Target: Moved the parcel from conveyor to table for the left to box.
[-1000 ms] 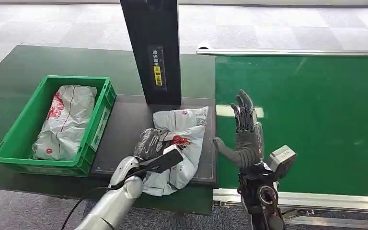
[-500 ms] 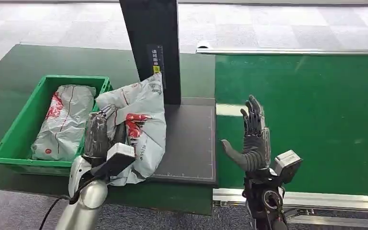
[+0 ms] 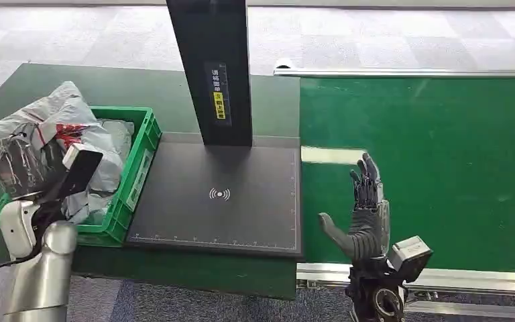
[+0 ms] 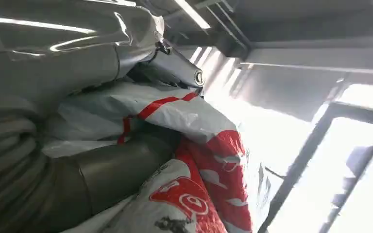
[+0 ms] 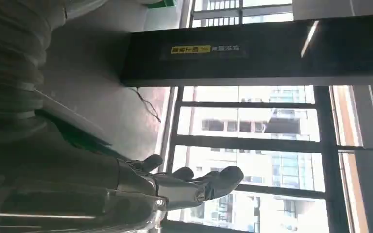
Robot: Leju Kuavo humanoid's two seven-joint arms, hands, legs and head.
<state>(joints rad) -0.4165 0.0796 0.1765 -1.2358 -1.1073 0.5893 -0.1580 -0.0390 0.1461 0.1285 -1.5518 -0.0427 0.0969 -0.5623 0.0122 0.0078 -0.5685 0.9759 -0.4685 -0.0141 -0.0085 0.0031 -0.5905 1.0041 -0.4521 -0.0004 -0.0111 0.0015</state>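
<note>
My left hand (image 3: 19,166) grips a grey plastic parcel (image 3: 47,121) with red print, holding it above the near-left part of the green box (image 3: 142,144). Up close in the left wrist view, the parcel (image 4: 189,145) is crumpled around the thick grey thumb (image 4: 111,170). Another grey parcel (image 3: 115,131) lies inside the box, mostly hidden behind the held one. My right hand (image 3: 363,215) stands upright and open over the near edge of the green conveyor (image 3: 442,161), holding nothing; its fingers (image 5: 194,182) are spread in the right wrist view.
A black scan pad (image 3: 221,198) lies on the dark green table (image 3: 107,84) between box and conveyor. A black post (image 3: 211,67) with a yellow label rises at the pad's far edge. The conveyor's metal rail (image 3: 469,278) runs along its near side.
My left hand lifted the parcel off the scan pad and carried it left, to above the green box. The right hand drew back slightly toward the conveyor's near edge.
</note>
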